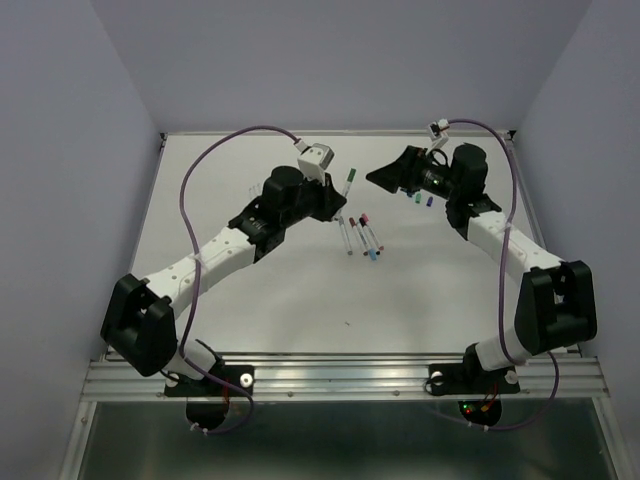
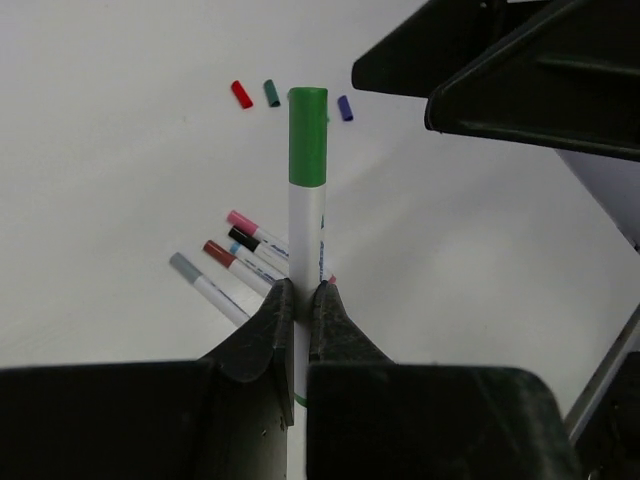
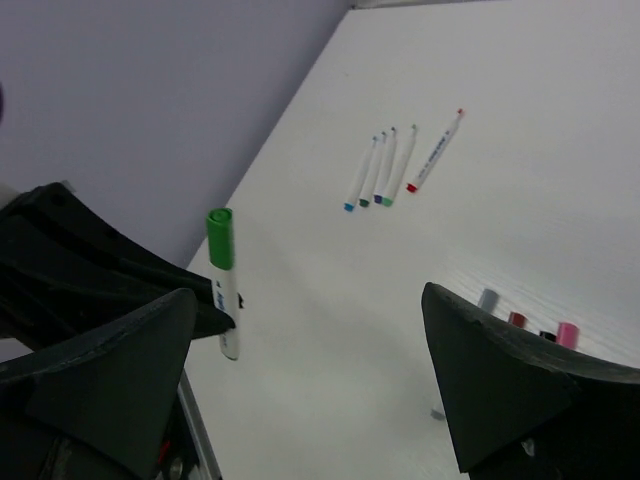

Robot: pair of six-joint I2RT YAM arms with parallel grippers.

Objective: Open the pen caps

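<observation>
My left gripper point(image 2: 302, 290) is shut on the white barrel of a pen with a green cap point(image 2: 307, 135) and holds it upright above the table; it also shows in the top view point(image 1: 347, 183) and the right wrist view point(image 3: 224, 280). My right gripper point(image 1: 385, 176) is open and empty, facing that pen from the right, a short gap away. Loose pen caps lie on the table beyond it: red point(image 2: 241, 94), teal point(image 2: 271, 93) and blue point(image 2: 345, 108). Several capped pens point(image 1: 362, 236) lie below the left gripper.
Several uncapped pens point(image 3: 385, 165) lie side by side farther off in the right wrist view. The capped pens show grey point(image 2: 205, 285), red point(image 2: 232, 260) and pink point(image 2: 255, 235) ends. Walls enclose the table point(image 1: 300, 300) on three sides.
</observation>
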